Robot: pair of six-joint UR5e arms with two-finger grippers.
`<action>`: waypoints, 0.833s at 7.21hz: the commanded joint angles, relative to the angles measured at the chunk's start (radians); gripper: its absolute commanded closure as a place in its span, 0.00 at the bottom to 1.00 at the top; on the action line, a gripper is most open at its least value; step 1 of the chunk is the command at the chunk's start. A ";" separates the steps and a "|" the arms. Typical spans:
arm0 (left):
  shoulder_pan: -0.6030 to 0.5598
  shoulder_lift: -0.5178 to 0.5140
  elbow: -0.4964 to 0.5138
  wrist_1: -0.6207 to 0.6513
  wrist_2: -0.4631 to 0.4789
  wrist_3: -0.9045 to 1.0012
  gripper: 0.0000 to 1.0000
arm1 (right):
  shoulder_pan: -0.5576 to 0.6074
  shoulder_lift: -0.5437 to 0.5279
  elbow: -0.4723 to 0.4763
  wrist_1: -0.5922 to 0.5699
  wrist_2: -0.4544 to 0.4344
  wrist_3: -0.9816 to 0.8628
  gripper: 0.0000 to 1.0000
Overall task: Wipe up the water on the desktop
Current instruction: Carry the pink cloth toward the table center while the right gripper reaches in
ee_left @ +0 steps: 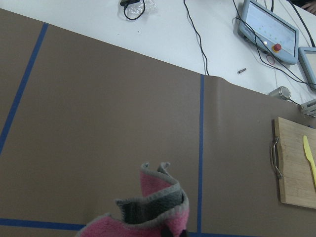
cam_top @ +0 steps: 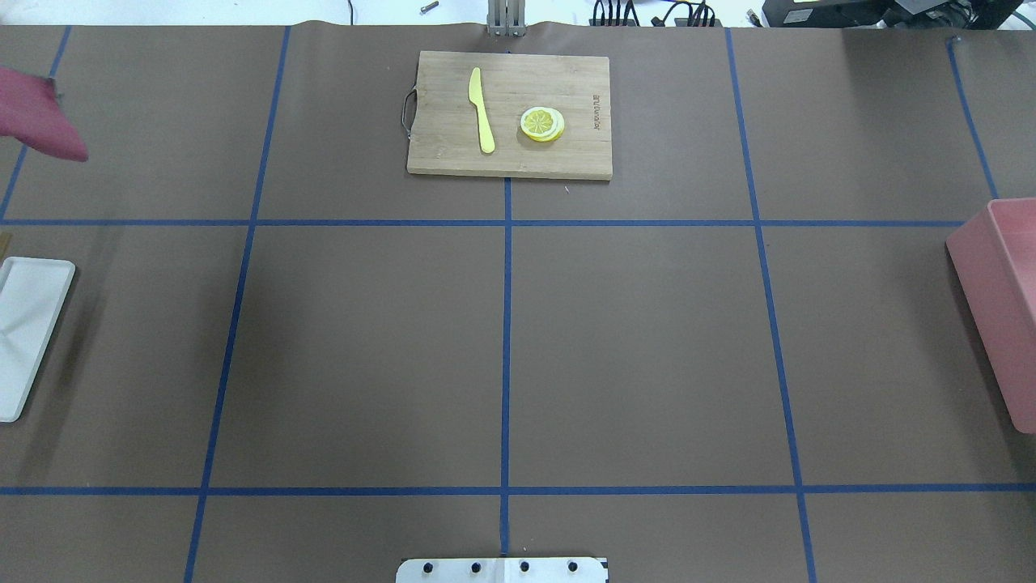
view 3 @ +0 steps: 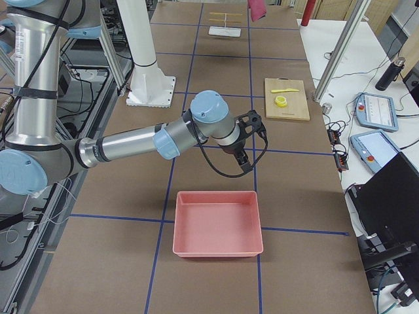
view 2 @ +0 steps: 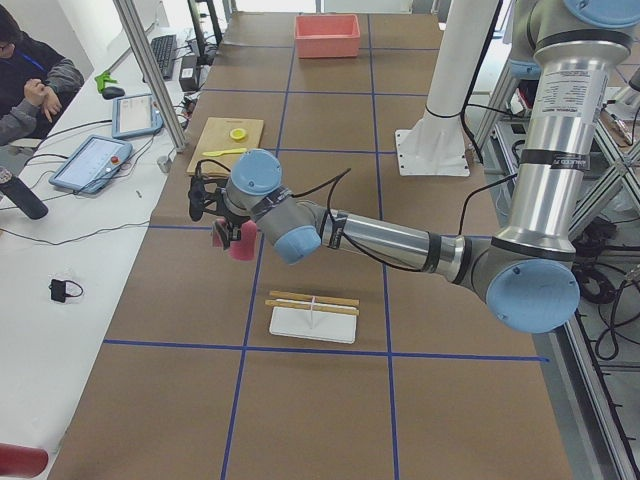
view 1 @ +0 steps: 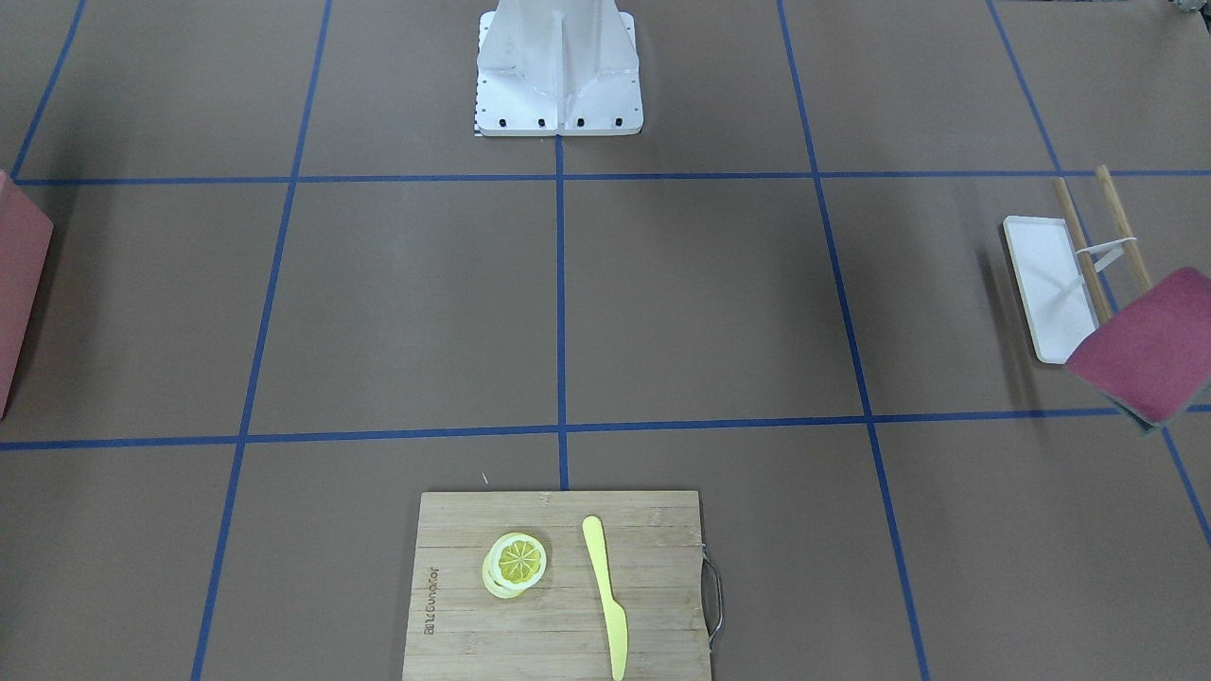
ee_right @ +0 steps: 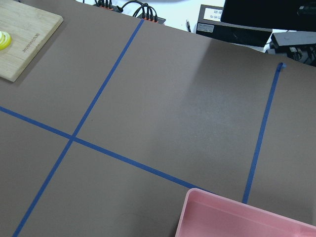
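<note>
Left end effector (view 2: 228, 236) is closed on a bunched pink cloth (view 1: 1149, 355), held clear above the tabletop (cam_top: 647, 356), probably so it can be carried to the water; none shows below it. Right end effector (view 3: 242, 157) hangs idle above the tabletop, and I cannot tell how far open it is.

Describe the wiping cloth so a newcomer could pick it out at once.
On the brown desktop, at the robot's left end, lies a white tray. Beside it, in the air, hangs the pink cloth: soft, grey-edged, unlike the rigid pink bin opposite.
</note>
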 commanded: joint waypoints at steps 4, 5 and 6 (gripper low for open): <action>0.458 -0.266 -0.044 0.009 0.407 -0.567 1.00 | -0.560 0.194 0.003 0.367 -0.410 0.726 0.01; 0.517 -0.306 -0.040 0.010 0.469 -0.638 1.00 | -0.686 0.271 0.001 0.366 -0.498 0.740 0.01; 0.544 -0.352 -0.040 0.048 0.499 -0.685 1.00 | -0.792 0.326 0.000 0.366 -0.597 0.766 0.01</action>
